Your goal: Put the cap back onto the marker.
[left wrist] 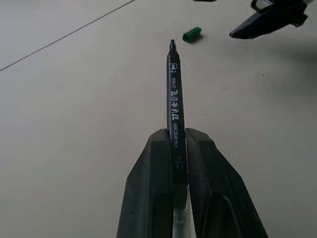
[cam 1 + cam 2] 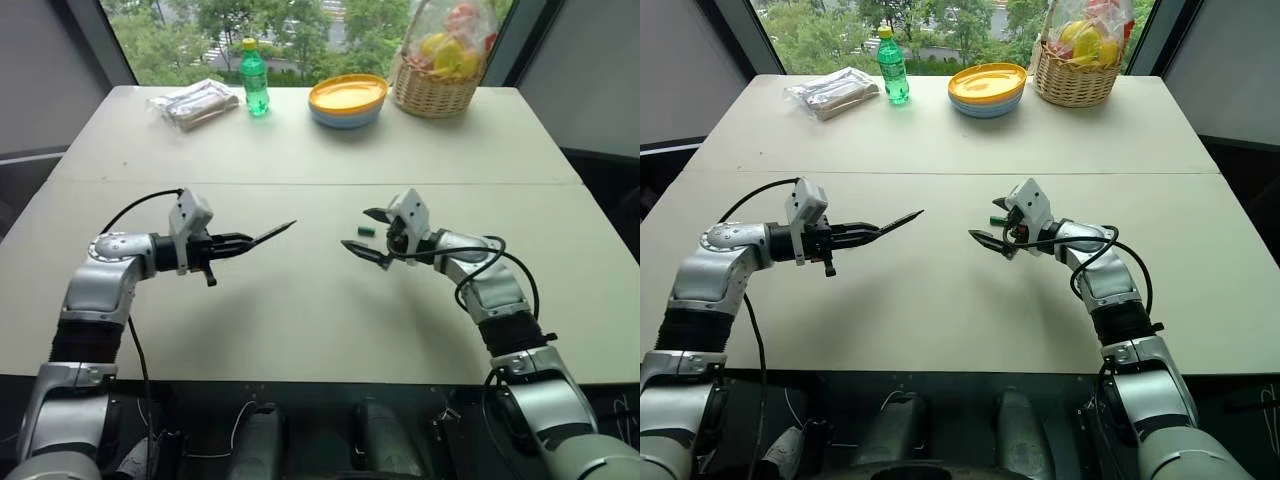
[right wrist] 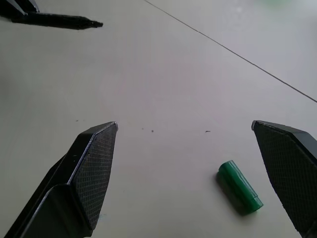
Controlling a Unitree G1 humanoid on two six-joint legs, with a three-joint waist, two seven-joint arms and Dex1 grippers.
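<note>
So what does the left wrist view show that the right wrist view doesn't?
Left wrist view alone: the left pincer shut on the marker, with the white lettering along the barrel readable. Right wrist view alone: the right pincer open wide, its fingers either side of the cap lying on the table. Both show the green cap on the table, the marker's bare tip and the table's seam line.

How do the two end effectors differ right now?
The left end effector is shut on the marker, held above the table; the right end effector is open and holds nothing. The left one points the marker's tip inward; the right one straddles the green cap lying on the table. Both have two black fingers.
</note>
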